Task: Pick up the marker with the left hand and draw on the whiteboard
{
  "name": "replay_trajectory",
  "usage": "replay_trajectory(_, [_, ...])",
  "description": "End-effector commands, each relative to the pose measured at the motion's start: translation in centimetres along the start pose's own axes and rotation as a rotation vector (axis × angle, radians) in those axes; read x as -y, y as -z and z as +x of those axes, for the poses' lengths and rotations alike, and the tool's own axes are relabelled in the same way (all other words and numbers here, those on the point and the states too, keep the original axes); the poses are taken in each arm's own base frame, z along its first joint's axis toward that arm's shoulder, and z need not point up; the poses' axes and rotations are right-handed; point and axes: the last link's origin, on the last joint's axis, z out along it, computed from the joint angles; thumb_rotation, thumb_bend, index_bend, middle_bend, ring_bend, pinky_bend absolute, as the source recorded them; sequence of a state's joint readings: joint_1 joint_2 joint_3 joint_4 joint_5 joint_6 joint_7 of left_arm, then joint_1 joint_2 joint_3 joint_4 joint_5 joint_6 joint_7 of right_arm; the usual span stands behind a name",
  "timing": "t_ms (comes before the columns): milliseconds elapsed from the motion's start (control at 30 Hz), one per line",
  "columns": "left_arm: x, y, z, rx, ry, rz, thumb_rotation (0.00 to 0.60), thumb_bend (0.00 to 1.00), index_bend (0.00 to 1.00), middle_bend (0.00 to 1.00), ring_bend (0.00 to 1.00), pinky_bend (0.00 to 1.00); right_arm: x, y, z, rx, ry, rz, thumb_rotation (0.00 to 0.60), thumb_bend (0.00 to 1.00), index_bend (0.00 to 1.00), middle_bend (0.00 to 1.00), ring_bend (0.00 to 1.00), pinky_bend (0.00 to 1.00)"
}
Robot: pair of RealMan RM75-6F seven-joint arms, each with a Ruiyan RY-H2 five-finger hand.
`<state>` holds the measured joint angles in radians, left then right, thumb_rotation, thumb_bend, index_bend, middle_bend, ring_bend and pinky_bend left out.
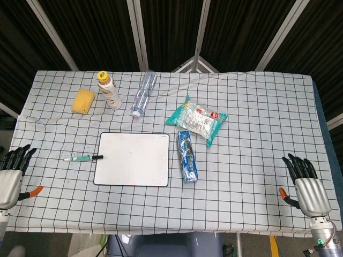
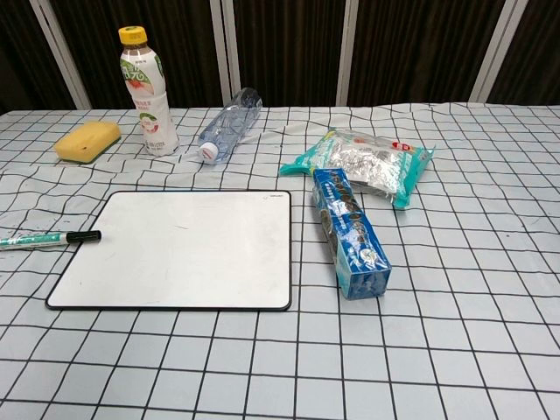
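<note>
A marker [image 1: 81, 158] with a green-patterned white barrel and black cap lies on the checked cloth, its cap touching the left edge of the whiteboard [image 1: 132, 159]. The chest view shows the same marker [image 2: 48, 238] beside the blank whiteboard [image 2: 179, 249]. My left hand [image 1: 12, 174] hovers above the table's left front edge, fingers apart and holding nothing, well left of the marker. My right hand [image 1: 306, 187] hovers above the right front edge, fingers spread, also holding nothing. Neither hand appears in the chest view.
A yellow sponge [image 1: 83, 101], an upright drink bottle [image 1: 109, 90] and a lying clear water bottle [image 1: 143, 92] stand behind the whiteboard. A snack bag [image 1: 197, 120] and a blue biscuit pack [image 1: 187, 156] lie right of it.
</note>
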<state>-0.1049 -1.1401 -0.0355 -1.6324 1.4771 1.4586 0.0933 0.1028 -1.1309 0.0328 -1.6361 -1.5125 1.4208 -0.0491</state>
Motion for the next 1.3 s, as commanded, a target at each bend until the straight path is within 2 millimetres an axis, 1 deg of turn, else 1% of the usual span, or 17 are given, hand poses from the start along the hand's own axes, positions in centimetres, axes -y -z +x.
replay_trajectory(33, [0.0,0.0,0.0,0.000,0.000,0.000,0.600,0.10,0.00,0.00,0.00,0.00,0.0,0.0,0.0,-0.001,0.000,0.000,0.600,0.35,0.00,0.00,0.00,0.00])
replay_trajectory(367, [0.0,0.0,-0.1,0.007,-0.004,0.003,0.600,0.10,0.00,0.00,0.00,0.00,0.0,0.1,0.1,-0.002,-0.004,-0.002,0.600,0.35,0.00,0.00,0.00,0.00])
replay_trajectory(500, [0.1,-0.5,-0.3,0.019,-0.015,0.011,0.600,0.10,0.00,0.00,0.00,0.00,0.0,0.0,0.0,0.002,-0.004,-0.003,0.600,0.35,0.00,0.00,0.00,0.00])
replay_trajectory(567, [0.1,-1.4,-0.5,0.028,-0.021,0.023,0.600,0.10,0.01,0.00,0.00,0.00,0.0,0.0,0.0,0.002,-0.009,-0.007,0.600,0.35,0.00,0.00,0.00,0.00])
replay_trajectory(667, [-0.1,-2.6,-0.7,0.042,-0.020,0.038,0.600,0.11,0.06,0.00,0.00,0.00,0.0,-0.1,0.0,0.002,-0.010,-0.007,0.600,0.35,0.00,0.00,0.00,0.00])
replay_trajectory(733, [-0.3,-4.3,-0.8,0.043,-0.038,0.047,0.600,0.13,0.14,0.00,0.00,0.00,0.0,0.0,0.0,0.004,-0.009,-0.004,0.600,0.35,0.00,0.00,0.00,0.00])
replay_trajectory(767, [-0.4,-4.6,-0.8,0.045,-0.043,0.050,0.600,0.15,0.18,0.00,0.00,0.00,0.0,0.0,0.0,0.004,-0.009,-0.003,0.600,0.35,0.00,0.00,0.00,0.00])
replay_trajectory(800, [-0.7,-5.8,-1.1,0.053,-0.052,0.058,0.600,0.17,0.22,0.00,0.00,0.00,0.0,0.0,0.0,0.005,-0.011,-0.003,0.600,0.35,0.00,0.00,0.00,0.00])
replay_trajectory(833, [-0.9,-6.4,-1.3,0.058,-0.050,0.063,0.600,0.19,0.25,0.00,0.00,0.00,0.0,0.0,0.0,0.005,-0.011,-0.003,0.600,0.35,0.00,0.00,0.00,0.00])
replay_trajectory(900, [-1.6,-7.9,-2.0,0.073,-0.040,0.078,0.600,0.23,0.33,0.00,0.00,0.00,0.0,0.0,0.0,0.006,-0.012,-0.003,0.600,0.35,0.00,0.00,0.00,0.00])
replay_trajectory(1000, [-2.5,-9.6,-3.2,0.111,-0.026,0.100,0.600,0.27,0.41,0.00,0.00,0.00,0.0,0.0,0.0,0.005,-0.017,-0.005,0.600,0.35,0.00,0.00,0.00,0.00])
replay_trajectory(1167, [-4.1,-11.4,-5.4,0.176,-0.071,0.109,0.600,0.30,0.45,0.00,0.00,0.00,0.0,0.0,0.0,0.007,-0.019,-0.005,0.600,0.35,0.00,0.00,0.00,0.00])
replay_trajectory(1300, [-5.1,-12.0,-6.9,0.209,-0.100,0.114,0.600,0.31,0.47,0.00,0.00,0.00,-0.1,0.0,0.1,0.008,-0.024,-0.007,0.600,0.35,0.00,0.00,0.00,0.00])
